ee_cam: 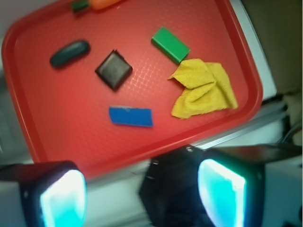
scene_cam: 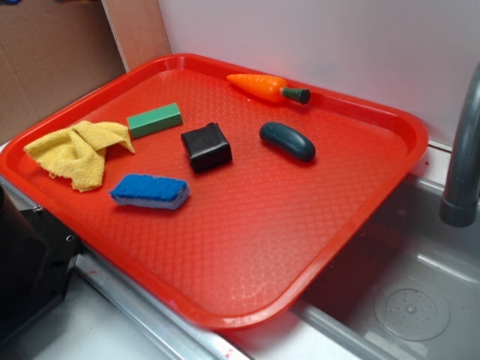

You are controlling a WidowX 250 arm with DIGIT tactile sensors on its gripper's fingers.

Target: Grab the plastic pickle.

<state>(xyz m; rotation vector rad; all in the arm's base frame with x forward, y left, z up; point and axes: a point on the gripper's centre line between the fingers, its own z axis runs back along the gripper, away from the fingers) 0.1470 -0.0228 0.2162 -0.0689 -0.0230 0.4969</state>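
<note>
- On the red tray (scene_cam: 247, 247), toward its far right part in the exterior view, lies the plastic pickle (scene_cam: 287, 140): a dark teal-green oblong with rounded ends, flat on the tray floor and touching nothing.
- Just beyond it, close to the tray's far rim, lies an orange carrot (scene_cam: 266, 87), its dark green tip pointing right.
- Left of the pickle, near but apart, sits a black block (scene_cam: 205, 146).
- Farther left, a light green block (scene_cam: 154, 120) lies beside a crumpled yellow cloth (scene_cam: 79, 152); the cloth's edge comes just up to the block's near left end, and whether they touch cannot be told.
- Nearer the camera than the black block, a blue sponge (scene_cam: 150, 190) with a pale underside rests on the tray.
- Right of the tray, a grey faucet pipe (scene_cam: 465, 150) rises over a metal sink basin (scene_cam: 405, 300).
- From the wrist view, the same things appear from above: the pickle (ee_cam: 70, 53) at upper left, the black block (ee_cam: 113, 69) beside it, the green block (ee_cam: 170, 44), the cloth (ee_cam: 203, 90), the sponge (ee_cam: 130, 116), and part of the carrot (ee_cam: 94, 4) at the top edge.
- The gripper (ee_cam: 142, 189) hangs outside the tray's rim (ee_cam: 19, 118), well apart from the pickle; its fingers (ee_cam: 64, 198) stand spread wide with nothing between them, their pads glowing cyan.
</note>
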